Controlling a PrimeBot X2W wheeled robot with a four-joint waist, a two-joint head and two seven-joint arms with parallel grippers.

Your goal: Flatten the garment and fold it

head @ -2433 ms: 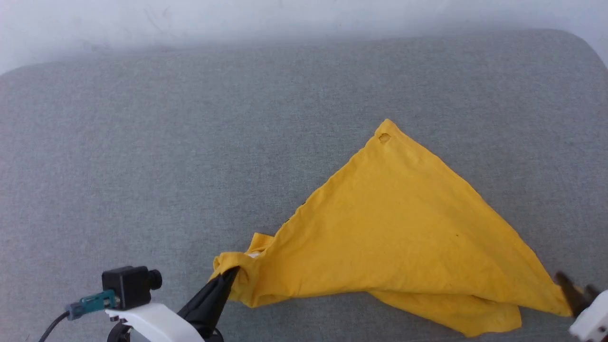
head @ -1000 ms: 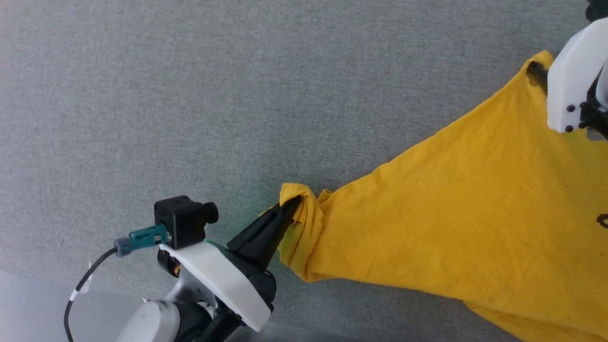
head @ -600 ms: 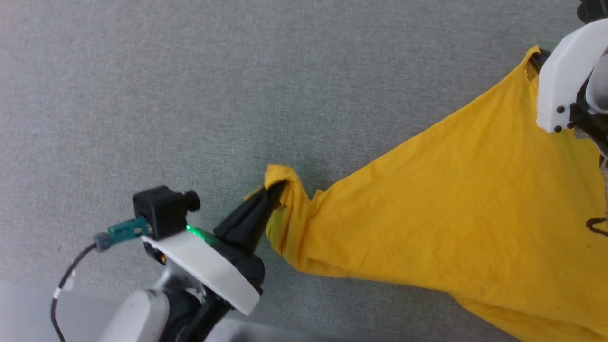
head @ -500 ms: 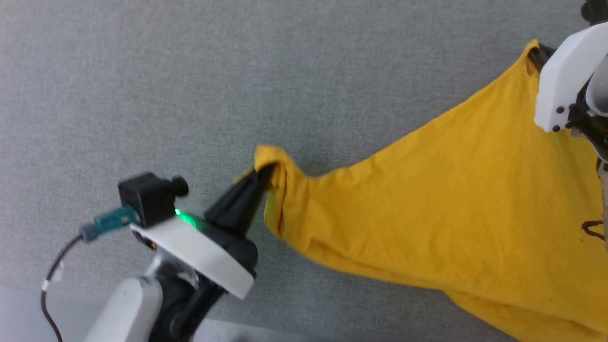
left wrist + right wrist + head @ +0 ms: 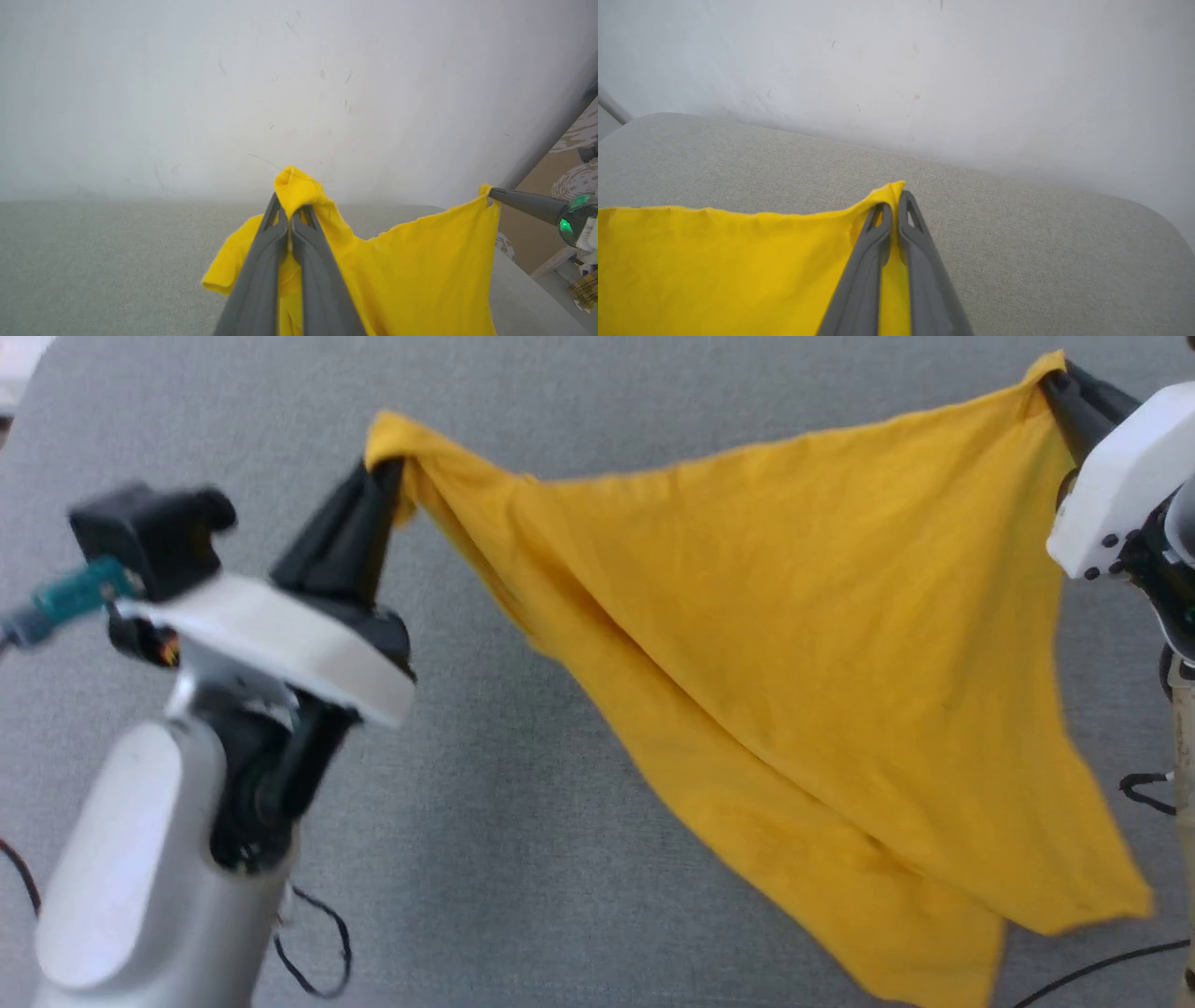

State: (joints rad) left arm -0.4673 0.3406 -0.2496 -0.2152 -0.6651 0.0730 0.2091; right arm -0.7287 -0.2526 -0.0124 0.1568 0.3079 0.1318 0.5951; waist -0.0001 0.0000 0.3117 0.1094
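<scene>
Soft, light garment (image 5: 794, 616) hangs limp between left gripper (image 5: 387, 476) and right gripper (image 5: 1055, 378); both jaws pinch top corners. Likely best gripped at hems.

Seen from the head, the left end effector (image 5: 387, 471) sits at ten o'clock and the right end effector (image 5: 1057, 378) at two o'clock, well apart. The garment (image 5: 794, 663) spans between them. One corner is pinched between the left fingers and another between the right, and its top edge runs from one to the other. The rest hangs toward five o'clock, its lowest corners near that view's lower right. The bench (image 5: 523, 821) lies under and behind it all; whether the hanging cloth touches it cannot be told. Beyond the bench's far edge, at twelve o'clock from both wrists, stands a wall (image 5: 187, 93).
</scene>
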